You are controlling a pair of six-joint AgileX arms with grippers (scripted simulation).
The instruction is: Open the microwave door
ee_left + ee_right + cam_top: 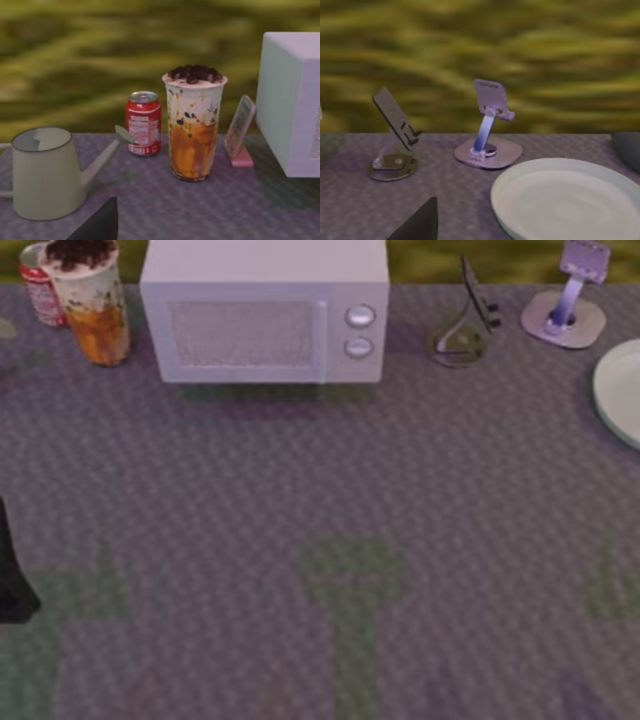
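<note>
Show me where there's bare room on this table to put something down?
The whole near stretch of the patterned tablecloth in front of the boxy white microwave lies bare. The far edge is crowded: layered drink cup, two phone stands, white plate.

Very little of the robot shows. At the table's left edge, seen from above, the left arm (12,575) is a plain black, rounded bulk. Each wrist view catches only a dark wedge-shaped finger (97,222), matte black, smooth and unmarked (417,222).
</note>
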